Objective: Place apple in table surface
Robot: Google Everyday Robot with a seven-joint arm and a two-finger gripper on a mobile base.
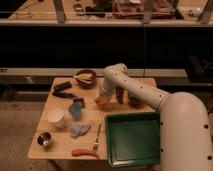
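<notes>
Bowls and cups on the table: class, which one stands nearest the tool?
The reddish-brown bowl at the table's far edge. The tool, at the apple, is farther from the white cup and metal cup.

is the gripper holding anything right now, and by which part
The gripper sits low over the table surface at the apple; whether it grips it, or where, cannot be told.

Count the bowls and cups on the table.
5: reddish-brown bowl at the back, another right of the apple, blue cup mid-table, white cup left of it, small metal bowl front left. The gripper is over the apple; the arm may hide others.
</notes>
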